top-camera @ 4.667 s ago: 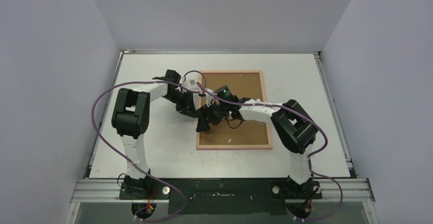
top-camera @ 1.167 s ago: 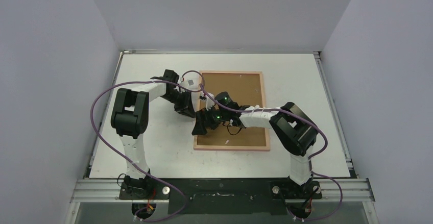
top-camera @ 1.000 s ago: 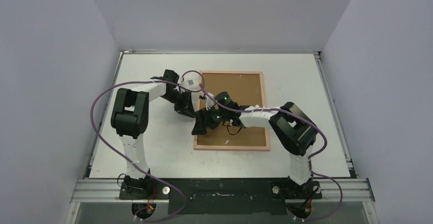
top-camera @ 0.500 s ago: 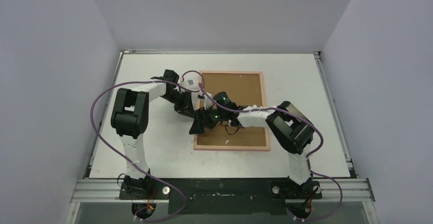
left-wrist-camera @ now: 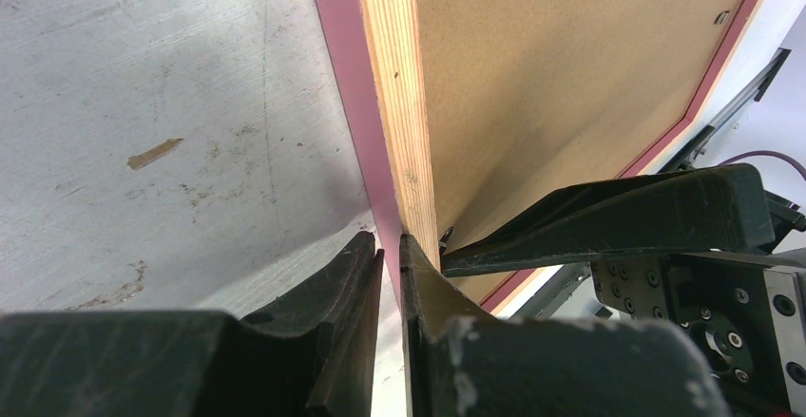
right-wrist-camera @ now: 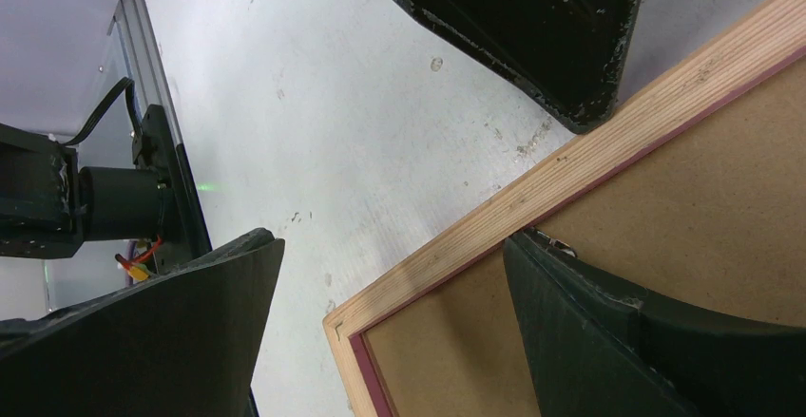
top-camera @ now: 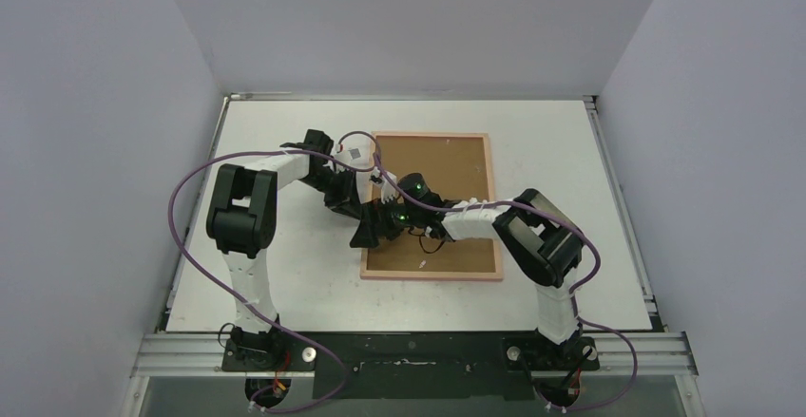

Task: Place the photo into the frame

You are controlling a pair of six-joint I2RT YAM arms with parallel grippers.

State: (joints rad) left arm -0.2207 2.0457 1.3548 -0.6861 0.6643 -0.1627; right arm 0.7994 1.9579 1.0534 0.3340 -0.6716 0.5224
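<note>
Starting at the near edge of the counter (top-camera: 314, 289), both arm bases are seen bolted to a black base plate (top-camera: 428, 365), with purple cables (top-camera: 176, 217) looped out from them. Both arms are bent inward, and their grippers are brought together at the left rail of the frame (top-camera: 432, 275), about midway along it. The frame is laid back up on the right-centre part of the counter, its long sides running away from the bases. Its pale wood back and pink side edge are shown in the wrist views, and its opening is filled by the brown backing panel (top-camera: 456, 165).

The right gripper (top-camera: 367, 235), the nearer of the two, is held wide open astride the left rail. One finger (right-wrist-camera: 646, 341) is placed over the backing panel and the other finger (right-wrist-camera: 143, 341) over the counter, and nothing is grasped.

Just beyond it, the left gripper (top-camera: 354, 203) is set against the outer side of the same rail. Its fingers (left-wrist-camera: 333, 274) are drawn almost together, with only a slit left between them. The pink edge of the frame is met right at that slit, but whether it is pinched cannot be told.

Farther off, the scuffed counter is carried on to its far edge, and the space is closed in by plain pale walls (top-camera: 409, 28).
</note>
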